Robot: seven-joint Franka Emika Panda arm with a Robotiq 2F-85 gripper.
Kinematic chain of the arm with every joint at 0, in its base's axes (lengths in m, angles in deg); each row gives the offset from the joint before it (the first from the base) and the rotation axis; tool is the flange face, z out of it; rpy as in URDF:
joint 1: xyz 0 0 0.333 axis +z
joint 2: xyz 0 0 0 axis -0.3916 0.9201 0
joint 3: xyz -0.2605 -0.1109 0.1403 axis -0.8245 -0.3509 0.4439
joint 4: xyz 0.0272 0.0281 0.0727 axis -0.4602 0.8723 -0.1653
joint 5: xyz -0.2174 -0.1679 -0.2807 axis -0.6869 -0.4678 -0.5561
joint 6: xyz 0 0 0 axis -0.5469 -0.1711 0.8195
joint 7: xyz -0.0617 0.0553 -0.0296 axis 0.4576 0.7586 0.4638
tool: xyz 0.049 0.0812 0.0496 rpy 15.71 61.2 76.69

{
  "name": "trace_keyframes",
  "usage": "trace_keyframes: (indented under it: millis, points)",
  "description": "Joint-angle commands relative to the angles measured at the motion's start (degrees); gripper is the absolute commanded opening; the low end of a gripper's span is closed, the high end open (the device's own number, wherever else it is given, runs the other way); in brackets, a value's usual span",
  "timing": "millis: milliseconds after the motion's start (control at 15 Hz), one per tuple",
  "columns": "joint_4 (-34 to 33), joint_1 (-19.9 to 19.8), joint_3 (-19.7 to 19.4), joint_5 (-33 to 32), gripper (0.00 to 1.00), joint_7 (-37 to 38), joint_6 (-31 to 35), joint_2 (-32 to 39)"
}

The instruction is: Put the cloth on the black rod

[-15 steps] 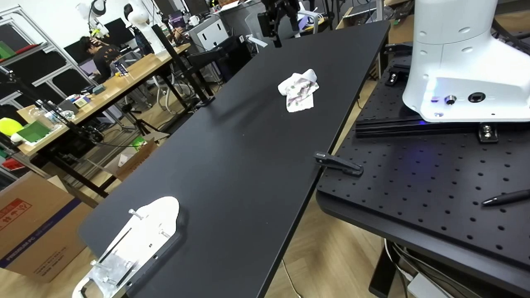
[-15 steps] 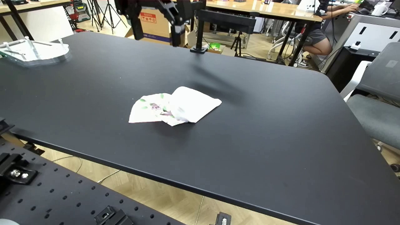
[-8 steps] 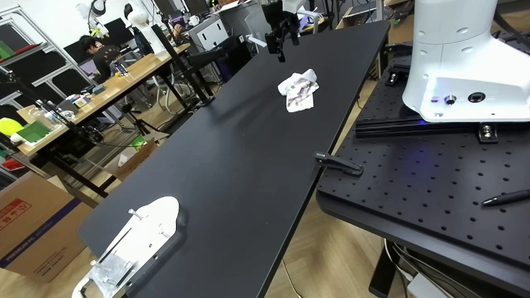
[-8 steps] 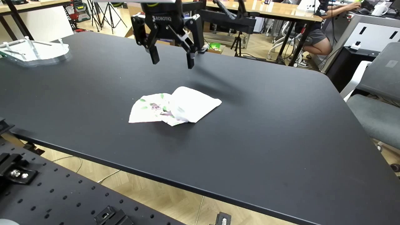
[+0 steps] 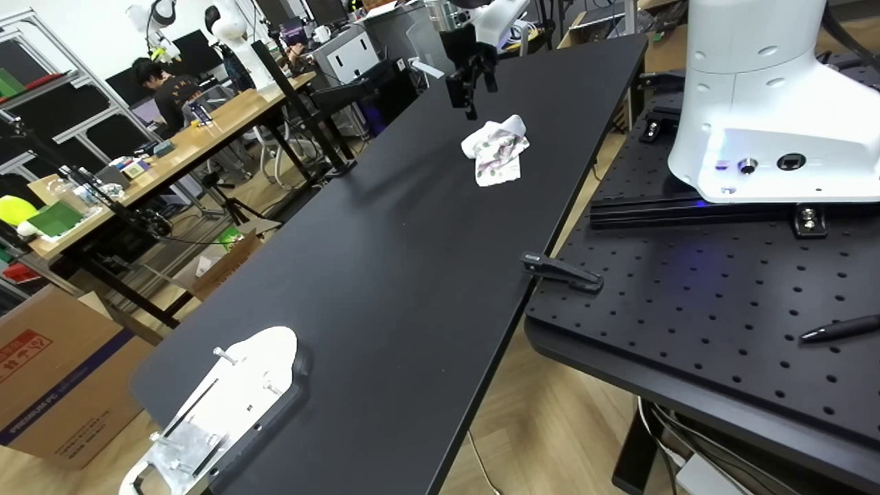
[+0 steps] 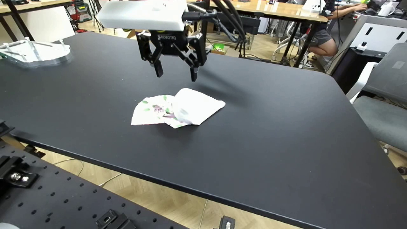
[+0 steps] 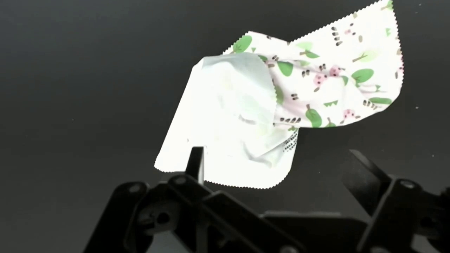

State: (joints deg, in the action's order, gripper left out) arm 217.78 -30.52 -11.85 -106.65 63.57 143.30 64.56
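A white cloth with green leaf and pink animal prints lies crumpled on the black table in both exterior views, and fills the upper middle of the wrist view. A black rod stands on a post clamped at the table's edge, its bar sticking out sideways; arm cables cross in front of it in an exterior view. My gripper is open and empty, above the table just beyond the cloth. In the wrist view the gripper has its left finger overlapping the cloth's lower edge.
A white plate-like fixture with pegs sits at one end of the table. A black clamp bridges the table's edge and the perforated base plate. A grey chair stands beside the table.
My gripper has come down toward the table and closer to the cloth, staying open. The cloth and the rod have not moved.
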Motion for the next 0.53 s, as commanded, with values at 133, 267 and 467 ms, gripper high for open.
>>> trace_keyframes:
  millis: [133, 267, 467]
  points:
    - [-1.06, 1.55, -2.27, 0.04, 1.0, -1.1, 1.91, 5.19]
    - [-1.31, 2.09, -3.28, -0.35, 1.0, -1.21, 2.17, 7.35]
    - [-2.18, 3.17, -4.89, 0.18, 1.0, -1.68, 2.88, 11.07]
